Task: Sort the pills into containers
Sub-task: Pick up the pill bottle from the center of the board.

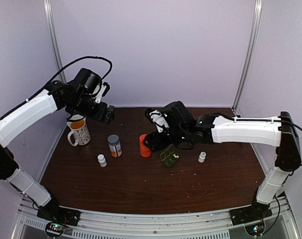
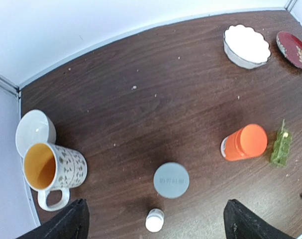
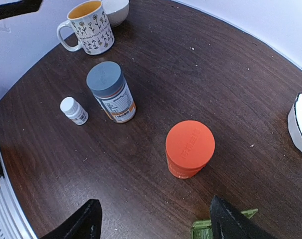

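Right gripper (image 3: pixel 154 206), fingers spread, hangs over the green pill box (image 3: pixel 200 230), orange bottle (image 3: pixel 189 148) directly ahead. Left gripper (image 2: pixel 155 204), spread too, has the grey-lidded bottle and small white bottle ahead; the box, a pill (image 2: pixel 286 133) on it, sits far right.

left gripper (image 2: pixel 155 204): raised, jaws spread | right gripper (image 3: pixel 155 206): raised, jaws spread

Pale lilac walls (image 1: pixel 155 50) enclose a dark brown wood-grain tabletop (image 1: pixel 141 189), evenly lit. Slim silver metal posts (image 1: pixel 53 35) stand at eleven and one o'clock.
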{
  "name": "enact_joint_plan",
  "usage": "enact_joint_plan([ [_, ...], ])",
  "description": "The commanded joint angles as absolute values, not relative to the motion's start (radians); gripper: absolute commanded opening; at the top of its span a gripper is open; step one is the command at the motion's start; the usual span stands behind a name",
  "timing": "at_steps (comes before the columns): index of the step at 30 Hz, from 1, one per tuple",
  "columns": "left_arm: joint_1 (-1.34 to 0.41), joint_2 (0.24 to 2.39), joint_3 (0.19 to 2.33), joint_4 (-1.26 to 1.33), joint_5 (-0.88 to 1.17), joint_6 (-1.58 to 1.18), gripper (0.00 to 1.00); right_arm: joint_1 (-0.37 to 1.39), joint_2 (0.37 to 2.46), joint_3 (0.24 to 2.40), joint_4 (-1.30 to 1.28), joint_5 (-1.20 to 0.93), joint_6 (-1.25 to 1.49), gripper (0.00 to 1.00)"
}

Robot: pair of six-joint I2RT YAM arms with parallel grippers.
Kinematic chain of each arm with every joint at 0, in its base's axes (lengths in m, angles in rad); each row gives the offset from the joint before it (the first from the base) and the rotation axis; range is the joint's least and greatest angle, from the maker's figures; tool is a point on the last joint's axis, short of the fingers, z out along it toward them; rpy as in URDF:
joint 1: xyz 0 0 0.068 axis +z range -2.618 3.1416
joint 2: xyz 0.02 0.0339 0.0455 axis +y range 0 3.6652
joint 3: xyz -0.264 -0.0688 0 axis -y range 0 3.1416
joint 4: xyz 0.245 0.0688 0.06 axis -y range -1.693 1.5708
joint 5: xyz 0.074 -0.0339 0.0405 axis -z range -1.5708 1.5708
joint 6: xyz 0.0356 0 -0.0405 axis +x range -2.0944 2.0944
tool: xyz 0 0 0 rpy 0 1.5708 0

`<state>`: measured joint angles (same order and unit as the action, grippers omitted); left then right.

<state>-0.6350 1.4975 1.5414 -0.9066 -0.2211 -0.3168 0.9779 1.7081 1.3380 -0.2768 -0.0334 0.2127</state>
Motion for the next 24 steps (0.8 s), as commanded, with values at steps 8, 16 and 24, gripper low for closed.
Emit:
enact_joint_plan([
  [8, -0.623, 1.355, 1.291, -0.669, -0.244, -0.371, 0.98, 0.978, 2.034, 1.709, -0.519, 0.132, 0.311, 0.8],
  [16, -0.621, 1.372, 1.262, -0.657, -0.253, -0.368, 0.98, 0.963, 2.143, 1.823, -0.584, 0.171, 0.344, 0.72],
  [24, -0.621, 1.373, 1.249, -0.654, -0.252, -0.362, 0.98, 0.963, 2.113, 1.804, -0.567, 0.219, 0.312, 0.78],
])
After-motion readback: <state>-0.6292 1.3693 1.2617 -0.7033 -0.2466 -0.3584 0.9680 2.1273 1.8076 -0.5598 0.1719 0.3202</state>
